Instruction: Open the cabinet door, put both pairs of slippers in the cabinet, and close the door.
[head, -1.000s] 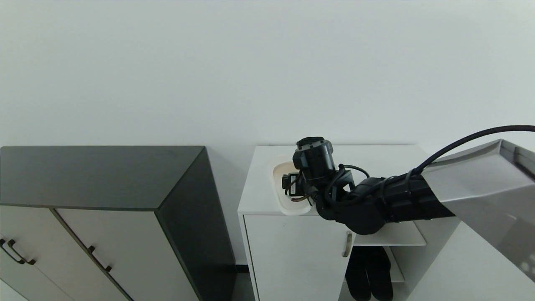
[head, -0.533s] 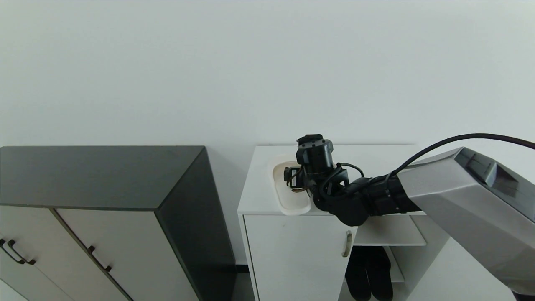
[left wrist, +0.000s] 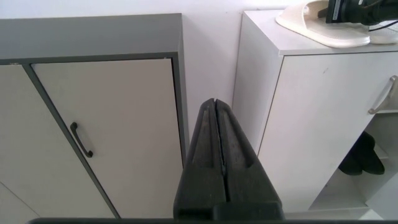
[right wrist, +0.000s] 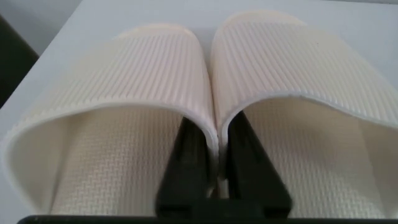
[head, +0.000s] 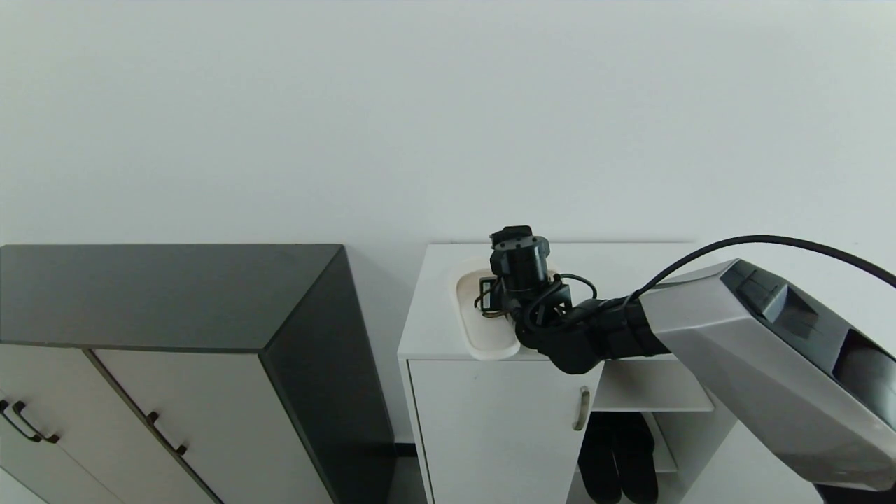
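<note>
Okay, my right gripper (right wrist: 215, 142) pinches the cream slippers' (right wrist: 155, 74) touching inner walls, a finger in each, at the white cabinet (head: 434, 329) top's 9 o'clock side, left gripper (left wrist: 215, 107) pressed together, empty; I fear one slipper slips out when lifted.

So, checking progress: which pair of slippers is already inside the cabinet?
The black pair, low inside the white cabinet; the cream pair lies on its top.

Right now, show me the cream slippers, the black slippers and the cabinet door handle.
cream slippers (right wrist: 140, 71), right wrist view, on the ribbed strap of one slipper.
black slippers (head: 602, 462), head view, on the upper of one slipper.
cabinet door handle (head: 580, 408), head view, on the middle of the bar.
</note>
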